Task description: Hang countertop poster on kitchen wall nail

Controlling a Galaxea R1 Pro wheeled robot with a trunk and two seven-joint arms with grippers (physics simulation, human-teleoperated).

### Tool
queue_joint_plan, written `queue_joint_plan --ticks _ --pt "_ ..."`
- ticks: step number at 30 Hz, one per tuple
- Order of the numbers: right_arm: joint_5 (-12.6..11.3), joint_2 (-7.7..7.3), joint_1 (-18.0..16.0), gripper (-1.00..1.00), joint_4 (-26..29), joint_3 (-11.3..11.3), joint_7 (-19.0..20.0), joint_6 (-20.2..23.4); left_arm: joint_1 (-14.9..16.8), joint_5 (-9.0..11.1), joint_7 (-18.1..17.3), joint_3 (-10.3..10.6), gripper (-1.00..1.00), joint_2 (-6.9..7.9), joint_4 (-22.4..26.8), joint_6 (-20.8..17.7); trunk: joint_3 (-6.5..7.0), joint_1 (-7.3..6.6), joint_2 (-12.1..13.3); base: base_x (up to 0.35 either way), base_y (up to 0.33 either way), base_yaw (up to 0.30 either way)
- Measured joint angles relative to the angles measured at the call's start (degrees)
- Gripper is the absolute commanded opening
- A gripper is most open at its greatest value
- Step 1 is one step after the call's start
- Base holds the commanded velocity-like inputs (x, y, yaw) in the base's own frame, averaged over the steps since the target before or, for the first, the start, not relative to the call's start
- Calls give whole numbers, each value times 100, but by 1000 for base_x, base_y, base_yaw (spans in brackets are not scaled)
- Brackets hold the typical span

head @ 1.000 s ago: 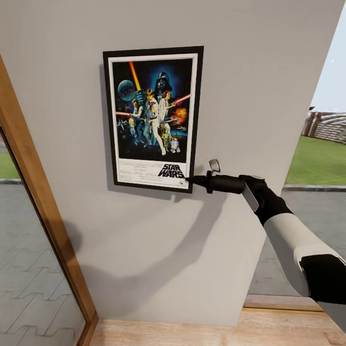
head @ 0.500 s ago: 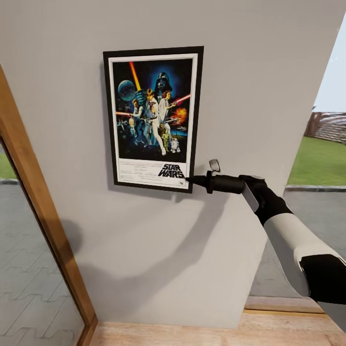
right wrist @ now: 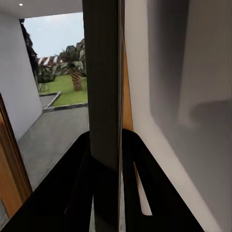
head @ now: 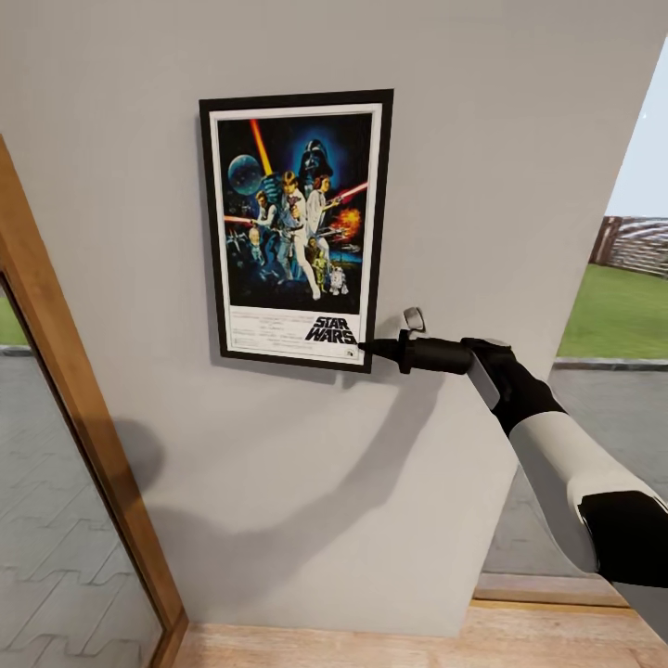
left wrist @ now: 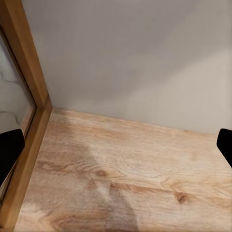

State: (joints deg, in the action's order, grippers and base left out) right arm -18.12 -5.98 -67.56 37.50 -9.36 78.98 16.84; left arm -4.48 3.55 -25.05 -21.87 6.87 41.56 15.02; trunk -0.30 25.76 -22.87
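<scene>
Black-framed, the poster [head: 295,230] is held slightly tilted just off the grey wall [head: 501,139] in the upper centre, the right tool [head: 364,349] pinching its lower right corner, likely steadying it until it hangs securely.

Home: wood floor [left wrist: 145,169], framed poster [head: 295,230], garden w/ lawn [head: 617,311].

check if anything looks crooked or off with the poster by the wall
Yes, a little. The poster is slightly tilted and held just off the grey wall, its frame intact. The right gripper is clamped on its lower right corner, the frame's edge between the fingers in the right wrist view.
</scene>
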Motion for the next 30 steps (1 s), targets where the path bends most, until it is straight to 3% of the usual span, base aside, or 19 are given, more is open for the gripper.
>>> queue_joint_plan --ticks 27,28,30 --pt "-10 -6 9 -100 -7 -2 -58 12 0 -9 7 16 100 -24 48 0 0 0 0 0 0 0" --pt "-10 -6 9 100 -7 -2 -58 12 0 -9 7 16 100 -24 48 0 0 0 0 0 0 0" --pt "-14 -11 8 100 -19 32 -90 23 0 -11 9 12 100 -16 63 -1 0 0 0 0 0 0"
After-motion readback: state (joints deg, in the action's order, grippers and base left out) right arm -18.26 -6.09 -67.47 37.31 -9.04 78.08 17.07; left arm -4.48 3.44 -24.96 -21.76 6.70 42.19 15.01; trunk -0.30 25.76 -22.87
